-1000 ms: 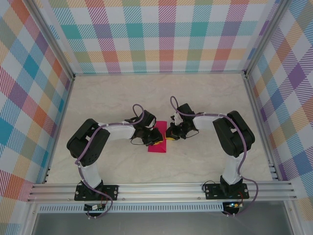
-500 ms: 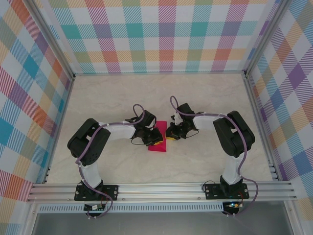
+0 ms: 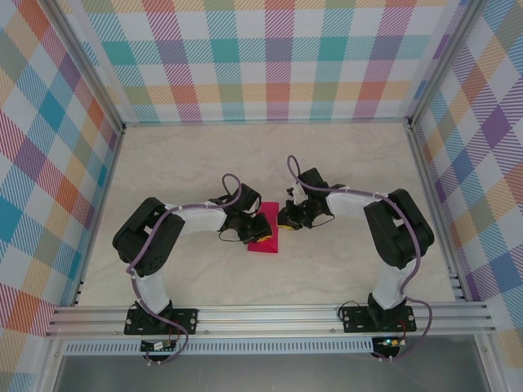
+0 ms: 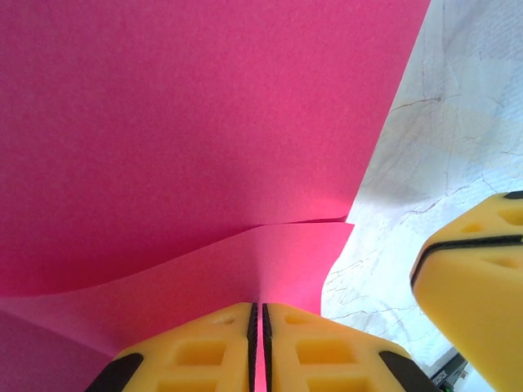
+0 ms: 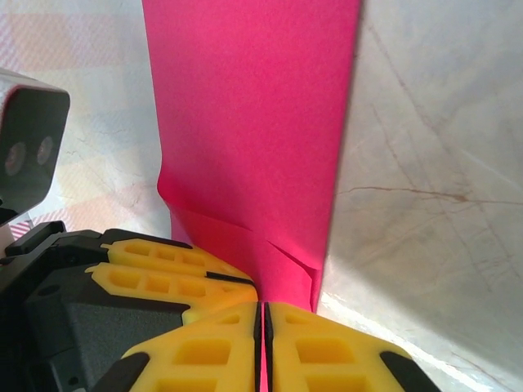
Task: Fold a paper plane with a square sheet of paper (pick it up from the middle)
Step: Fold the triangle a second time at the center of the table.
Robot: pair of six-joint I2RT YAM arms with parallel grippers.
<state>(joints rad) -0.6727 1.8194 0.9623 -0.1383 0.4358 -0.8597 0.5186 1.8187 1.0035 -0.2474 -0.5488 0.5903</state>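
Observation:
The square sheet of paper (image 3: 267, 238), magenta-pink, lies folded into a narrow strip on the table between my two arms. My left gripper (image 3: 258, 229) is at its left side, shut on a lifted flap of the paper (image 4: 204, 122); pink shows in the slit between the yellow fingers (image 4: 196, 351). From the right, my right gripper (image 3: 285, 220) is slightly open at the paper's near edge (image 5: 253, 122), where a small crease lies by the corner. In the right wrist view the left gripper's yellow fingers (image 5: 155, 261) sit just left of my right gripper (image 5: 263, 327). The left gripper (image 4: 258, 327) has a right gripper finger (image 4: 478, 278) close on its right.
The marbled tabletop (image 3: 343, 163) stretches out behind the arms. Checked walls on aluminium posts (image 3: 261, 57) close in the back and both sides. A metal rail (image 3: 270, 314) with both arm bases runs along the near edge.
The right arm's elbow has swung a little to the right and its gripper has edged slightly back. The paper and the left arm stay where they were.

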